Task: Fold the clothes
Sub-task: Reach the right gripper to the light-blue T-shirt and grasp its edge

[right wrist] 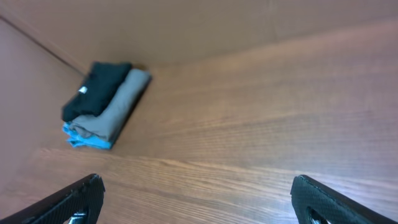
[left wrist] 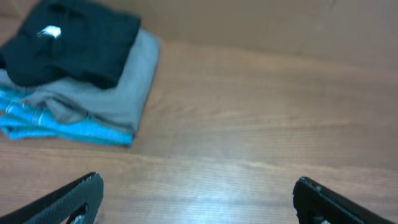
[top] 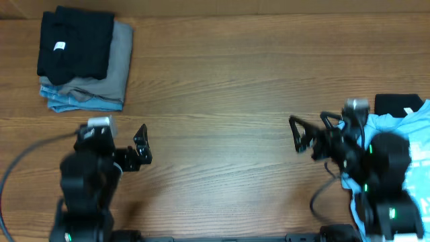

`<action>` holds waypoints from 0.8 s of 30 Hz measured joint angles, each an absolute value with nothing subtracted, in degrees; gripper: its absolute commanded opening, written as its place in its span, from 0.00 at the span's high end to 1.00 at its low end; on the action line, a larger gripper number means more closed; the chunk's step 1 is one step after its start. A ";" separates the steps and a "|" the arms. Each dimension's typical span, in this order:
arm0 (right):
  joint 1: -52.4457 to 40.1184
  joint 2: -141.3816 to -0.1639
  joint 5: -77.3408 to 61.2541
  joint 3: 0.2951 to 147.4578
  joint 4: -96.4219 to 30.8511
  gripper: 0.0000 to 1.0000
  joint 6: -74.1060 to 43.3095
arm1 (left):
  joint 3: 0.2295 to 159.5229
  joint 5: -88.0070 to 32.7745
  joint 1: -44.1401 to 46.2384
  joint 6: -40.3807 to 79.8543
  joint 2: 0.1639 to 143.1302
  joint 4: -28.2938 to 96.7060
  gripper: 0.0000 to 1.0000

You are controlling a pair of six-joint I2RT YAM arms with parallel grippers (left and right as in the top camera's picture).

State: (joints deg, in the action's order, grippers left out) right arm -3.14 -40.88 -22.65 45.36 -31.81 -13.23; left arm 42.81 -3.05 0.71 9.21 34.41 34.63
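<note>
The wooden table (top: 222, 87) carries a folded stack (top: 84, 60) of clothes tucked in its far left corner, likely out of the way. A blue T-shirt (top: 386, 123) lies unfolded under the right arm. The left claw (top: 143, 144) and right claw (top: 296, 136) hang open and empty, probably ready to reach.

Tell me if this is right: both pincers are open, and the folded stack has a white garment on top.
One slip: the garment on top of the stack is black, not white, as the overhead view shows. Both the left pincer and right pincer are open.
</note>
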 measured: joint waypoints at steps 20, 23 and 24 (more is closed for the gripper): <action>6.26 -78.59 -17.45 64.40 -44.21 0.18 -18.76 | 71.64 -10.46 0.71 8.54 68.23 55.31 0.00; 12.82 -82.43 -15.07 64.88 -46.37 0.25 -21.58 | 71.64 -11.62 0.71 8.54 68.27 55.42 0.00; 14.72 -84.55 -14.22 64.95 -47.31 0.26 -22.59 | 71.64 -11.86 0.71 8.54 68.27 55.55 0.00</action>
State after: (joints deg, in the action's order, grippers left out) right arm 14.72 -84.55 -14.22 64.95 -47.31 -22.59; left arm 71.64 -11.86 0.71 8.54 68.27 55.55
